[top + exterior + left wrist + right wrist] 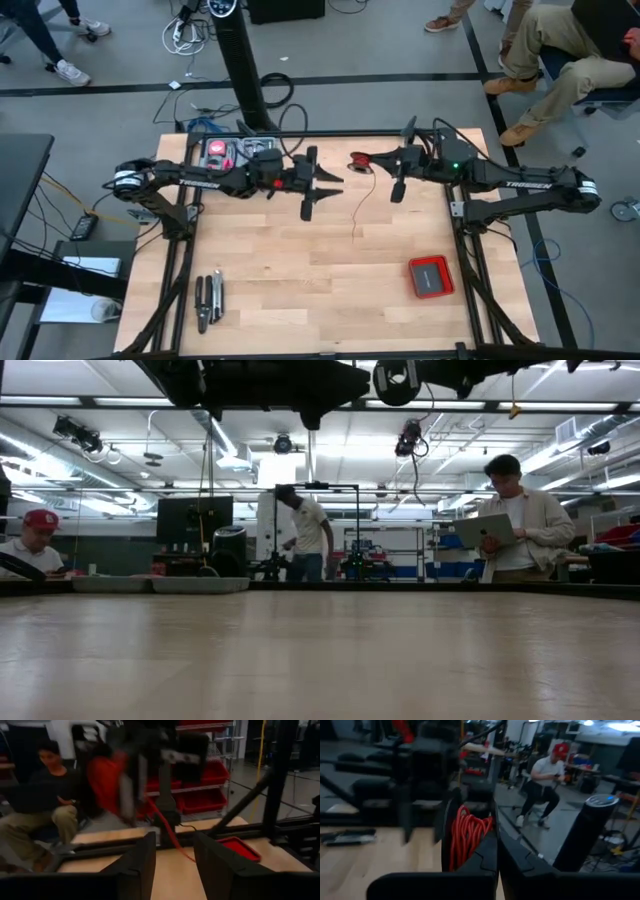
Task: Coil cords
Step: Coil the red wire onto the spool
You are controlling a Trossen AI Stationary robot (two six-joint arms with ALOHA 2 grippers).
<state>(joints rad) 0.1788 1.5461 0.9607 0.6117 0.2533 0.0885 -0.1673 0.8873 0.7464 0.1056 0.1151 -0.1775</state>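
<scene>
The cord is a thin red wire wound into a small coil [358,160] on a black spool [447,832]. It is held high over the table's far middle. My right gripper [373,162] reaches in level from the right and is shut at the coil [468,837]. A loose tail of the wire [360,205] hangs from the coil toward the tabletop, and it also shows in the left wrist view [170,836]. My left gripper [336,182] stands open just left of the coil, level with it, and nothing is between its fingers [142,865]. My right gripper is shut on the coiled cord's spool, and its own fingers [485,857] hide the place of contact. They come at it level from the table's right. The spool and its red windings [470,832] stand on edge just past the fingertips, lifted clear of the table, with the tail slack below.
A flat red box [431,276] lies at the near right of the table. Hand tools [208,298] lie at the near left, and a red and black item [225,155] sits at the far left corner. People sit and stand beyond the table.
</scene>
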